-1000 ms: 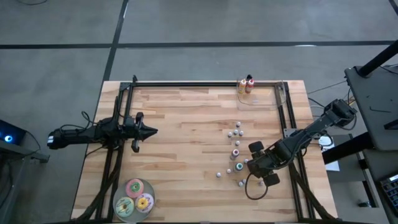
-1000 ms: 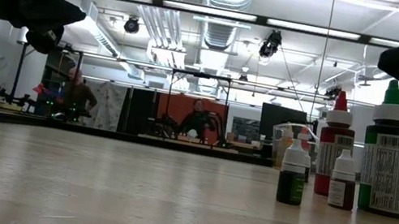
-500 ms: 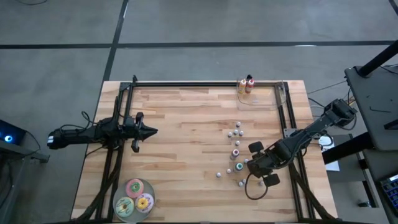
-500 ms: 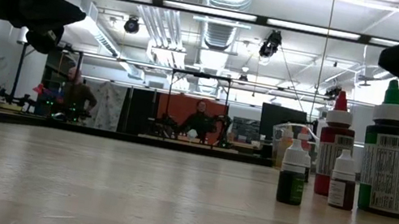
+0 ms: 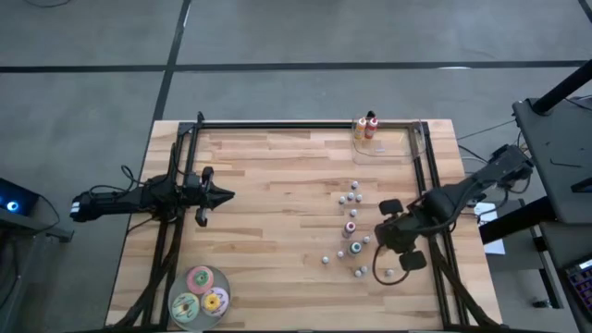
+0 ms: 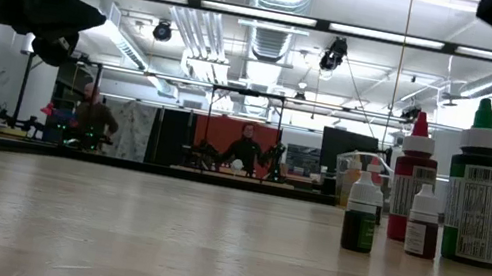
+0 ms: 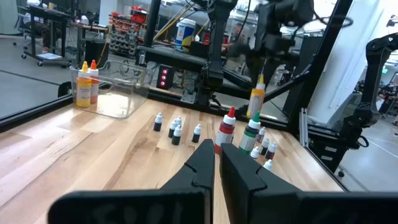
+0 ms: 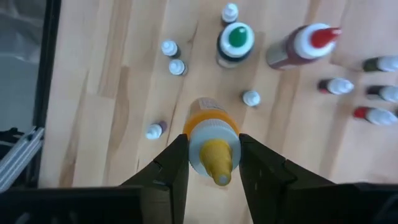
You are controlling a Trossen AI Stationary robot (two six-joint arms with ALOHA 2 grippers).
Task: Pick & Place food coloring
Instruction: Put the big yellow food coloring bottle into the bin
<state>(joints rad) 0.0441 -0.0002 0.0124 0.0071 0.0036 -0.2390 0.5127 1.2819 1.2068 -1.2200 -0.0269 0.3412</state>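
Several small food coloring bottles [image 5: 351, 227] stand upright on the wooden table, right of the middle; a green-tipped one [image 6: 477, 199] and a red-tipped one [image 6: 411, 182] are the tallest. My right gripper [image 5: 394, 239] hangs above them, pointing down, shut on a yellow bottle [image 8: 211, 144] with an orange band and a white cap. From the left wrist view that bottle [image 7: 256, 101] shows hanging in the air. My left gripper [image 5: 228, 195] waits level over the table's left half, shut, with nothing in it. My right gripper pinches the yellow bottle's white cap [image 8: 200, 138] between its two fingers, one on each side. The fingers come from above, pointing down. The bottle hangs upright below them, its yellow tip up between the fingers, lifted clear of the table.
A clear box [image 5: 381, 144] holding two bottles [image 5: 365, 127] stands at the far edge. Three flat round discs [image 5: 201, 294] lie at the near left corner. A dark frame rail [image 5: 427, 176] runs along the table's right side. Bare wood lies between the arms.
My right gripper has risen from the bottle cluster and shifted a little toward the table's right edge. It has carried the yellow bottle up off the table. The other bottles stand as before.
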